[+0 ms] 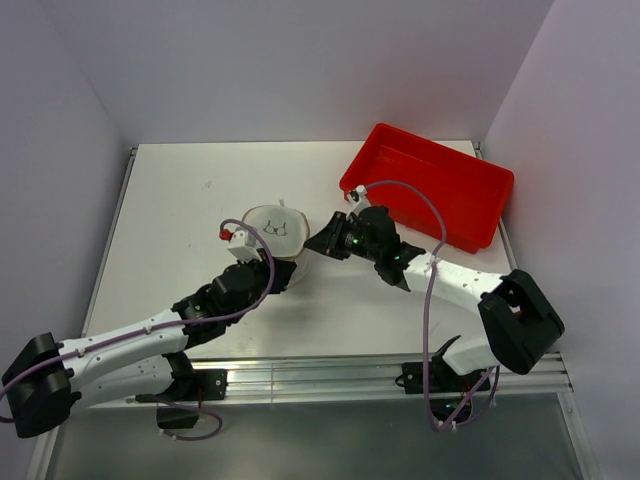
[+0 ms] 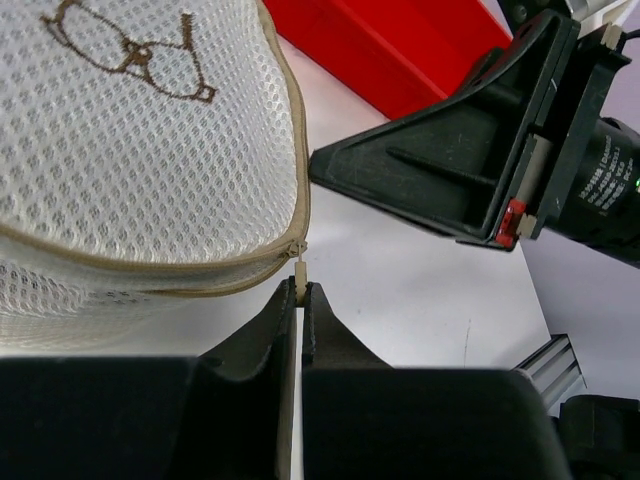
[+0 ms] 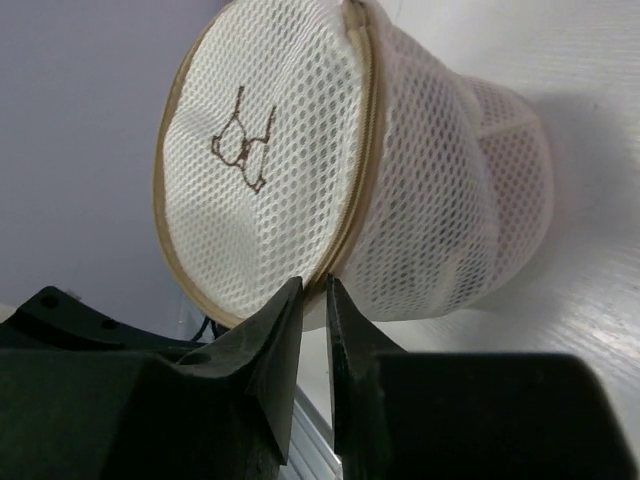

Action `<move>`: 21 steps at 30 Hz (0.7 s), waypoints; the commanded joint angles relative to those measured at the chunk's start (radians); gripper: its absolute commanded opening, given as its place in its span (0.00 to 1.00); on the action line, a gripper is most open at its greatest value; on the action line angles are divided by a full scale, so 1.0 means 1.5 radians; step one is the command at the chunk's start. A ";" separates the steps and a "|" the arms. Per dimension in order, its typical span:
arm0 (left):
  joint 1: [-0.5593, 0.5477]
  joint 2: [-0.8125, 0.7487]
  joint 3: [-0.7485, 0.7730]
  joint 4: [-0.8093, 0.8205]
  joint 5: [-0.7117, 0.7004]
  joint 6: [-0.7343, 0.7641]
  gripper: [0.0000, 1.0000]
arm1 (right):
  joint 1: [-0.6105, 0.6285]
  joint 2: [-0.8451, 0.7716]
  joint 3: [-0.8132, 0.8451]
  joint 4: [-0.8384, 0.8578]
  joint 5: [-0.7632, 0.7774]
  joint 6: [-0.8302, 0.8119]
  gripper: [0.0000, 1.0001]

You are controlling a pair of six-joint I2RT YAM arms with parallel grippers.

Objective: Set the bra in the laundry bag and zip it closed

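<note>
This looks like a robotics lab test cell rather than a home. A left arm [image 1: 130, 345] and a right arm [image 1: 470, 285], white and black, are bolted by an aluminium rail [image 1: 330, 372] along the 6 o'clock edge of a bare white worktop [image 1: 190, 200]. Purple-grey cables [image 1: 426, 330] loop off them. Plain pale walls [image 1: 300, 70] box it in at 9, 12 and 3 o'clock. The household items are a red plastic tray [image 1: 450, 190] at 2 o'clock and the laundry bag [image 1: 272, 228] near the centre.

No words or numbers can be read. A brown stitched bra motif [image 2: 130, 55] sits on the white mesh top of the laundry bag [image 2: 150, 170]. Tiny white lettering on a black motor housing [image 2: 612, 190] is too blurred to read.
</note>
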 commanded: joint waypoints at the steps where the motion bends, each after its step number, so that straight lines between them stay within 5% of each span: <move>1: -0.004 -0.025 -0.008 0.003 -0.007 0.001 0.00 | -0.014 -0.001 0.038 -0.010 0.028 -0.020 0.22; 6: -0.004 -0.031 -0.016 0.000 -0.014 0.000 0.00 | -0.012 0.025 0.058 -0.019 -0.017 -0.031 0.48; 9: -0.004 -0.026 -0.014 0.009 -0.012 0.002 0.00 | -0.008 0.026 0.043 0.010 -0.030 -0.015 0.49; 14: -0.004 -0.018 -0.007 0.011 -0.009 0.006 0.00 | -0.008 0.031 0.050 0.002 -0.032 -0.020 0.31; 17: -0.004 -0.024 -0.008 0.006 -0.012 0.008 0.00 | -0.012 0.040 0.060 -0.004 -0.030 -0.027 0.13; 18: -0.004 -0.025 -0.008 -0.001 -0.014 0.008 0.00 | -0.020 0.048 0.066 -0.005 -0.032 -0.028 0.00; 21: -0.004 -0.035 -0.010 -0.016 -0.021 0.010 0.00 | -0.040 0.068 0.093 -0.019 -0.043 -0.049 0.00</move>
